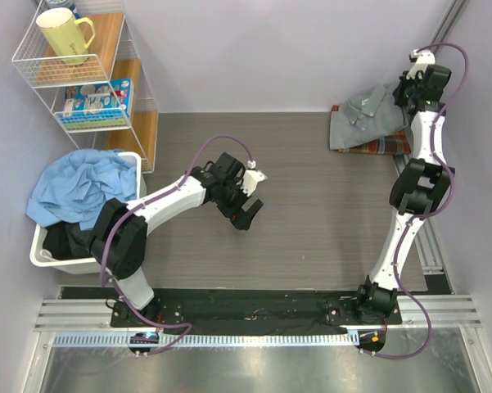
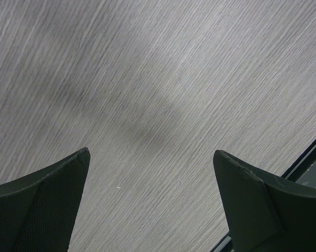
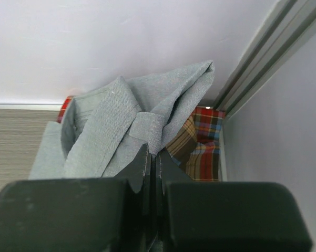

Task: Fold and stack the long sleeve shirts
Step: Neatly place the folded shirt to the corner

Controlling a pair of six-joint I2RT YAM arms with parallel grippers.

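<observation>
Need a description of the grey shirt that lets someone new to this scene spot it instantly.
Look to the far right corner of the grey wood-grain table, by the back wall. There the plain mid-grey collared cloth shirt lies bunched on a red-orange-and-blue plaid cloth shirt. It is the only unpatterned garment there, pinched in the right gripper.

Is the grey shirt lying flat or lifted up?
Lifted and bunched: the right gripper is shut on the grey shirt, whose cloth peaks over the plaid shirt.
</observation>
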